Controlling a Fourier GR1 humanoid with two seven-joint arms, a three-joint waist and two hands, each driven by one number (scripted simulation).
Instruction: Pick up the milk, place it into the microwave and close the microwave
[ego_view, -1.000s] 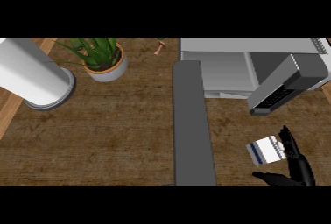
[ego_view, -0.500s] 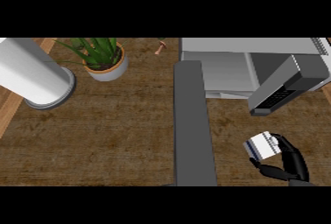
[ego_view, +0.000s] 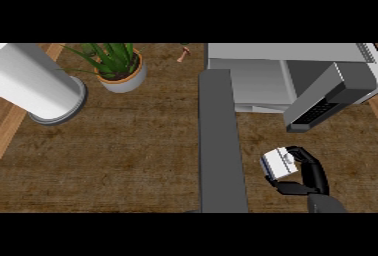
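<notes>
A small white and grey milk carton (ego_view: 277, 164) is at the lower right of the wooden counter, with my right hand (ego_view: 308, 176) shut on it: fingers curl over its top right and the thumb sits under it. The microwave (ego_view: 255, 82) stands at the back right, its pale inside showing and its dark control panel (ego_view: 325, 97) to the right. Its open door (ego_view: 220, 145) runs as a long grey slab toward me, just left of the carton. My left hand does not show.
A large white cylinder (ego_view: 37, 87) stands at the far left. A potted plant (ego_view: 118, 70) in a pale pot sits behind it, with a small brown object (ego_view: 183, 52) near the back edge. Bare wood lies between cylinder and door.
My right hand has closed round the milk carton and carried it a little to the left and toward the microwave. The microwave and its door have not moved.
</notes>
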